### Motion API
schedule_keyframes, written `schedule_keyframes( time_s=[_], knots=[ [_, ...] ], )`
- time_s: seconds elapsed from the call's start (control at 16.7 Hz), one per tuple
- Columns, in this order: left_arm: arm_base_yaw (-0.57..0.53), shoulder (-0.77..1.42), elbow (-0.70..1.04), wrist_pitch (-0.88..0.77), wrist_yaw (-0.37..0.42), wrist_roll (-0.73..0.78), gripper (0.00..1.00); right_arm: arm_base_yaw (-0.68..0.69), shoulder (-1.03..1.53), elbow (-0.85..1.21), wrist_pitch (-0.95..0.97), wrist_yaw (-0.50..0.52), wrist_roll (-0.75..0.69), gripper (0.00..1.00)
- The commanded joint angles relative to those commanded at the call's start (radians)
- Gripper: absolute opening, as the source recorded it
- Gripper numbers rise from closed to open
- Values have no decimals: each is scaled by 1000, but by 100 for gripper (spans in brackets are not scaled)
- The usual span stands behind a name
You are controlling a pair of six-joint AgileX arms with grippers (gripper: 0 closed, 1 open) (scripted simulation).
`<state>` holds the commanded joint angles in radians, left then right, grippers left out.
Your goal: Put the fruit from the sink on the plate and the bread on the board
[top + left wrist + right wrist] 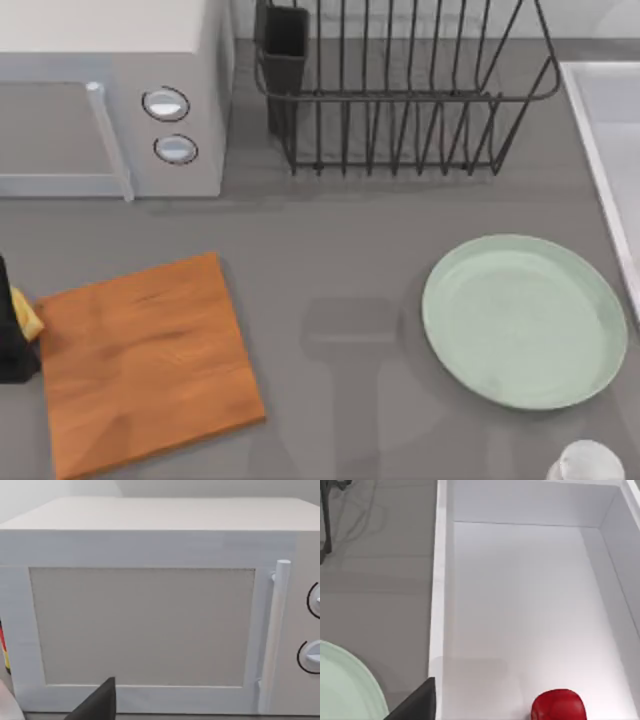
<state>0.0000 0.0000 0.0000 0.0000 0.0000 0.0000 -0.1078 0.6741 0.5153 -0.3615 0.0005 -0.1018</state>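
Note:
The bread (27, 319), a small yellow-orange piece, sits at the table's far left edge, just left of the orange-brown board (145, 362). My left gripper (10, 340) is dark and right against the bread; whether it holds the bread is unclear. The red fruit (557, 706) lies on the floor of the pale sink (520, 605), whose rim runs down the top view's right edge as the sink (610, 150). My right gripper (417, 705) hovers over the sink's rim near the fruit. The mint-green plate (525, 320) lies bare, left of the sink.
A white microwave (110, 100) stands at the back left and faces the left wrist camera as the microwave (150, 620). A black wire dish rack (400, 90) stands at the back middle. A small white round object (586, 462) sits at the front right.

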Motion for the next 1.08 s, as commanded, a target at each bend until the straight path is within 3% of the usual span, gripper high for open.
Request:
schedule_keyframes(
  time_s=[0.6, 1.08],
  knots=[
    [0, 0, 0, 0, 0, 0, 100, -141, 1007, 672, -471, 1, -133, 100],
    [0, 0, 0, 0, 0, 0, 100, -190, 1322, 908, -637, 1, -179, 100]
  ],
)
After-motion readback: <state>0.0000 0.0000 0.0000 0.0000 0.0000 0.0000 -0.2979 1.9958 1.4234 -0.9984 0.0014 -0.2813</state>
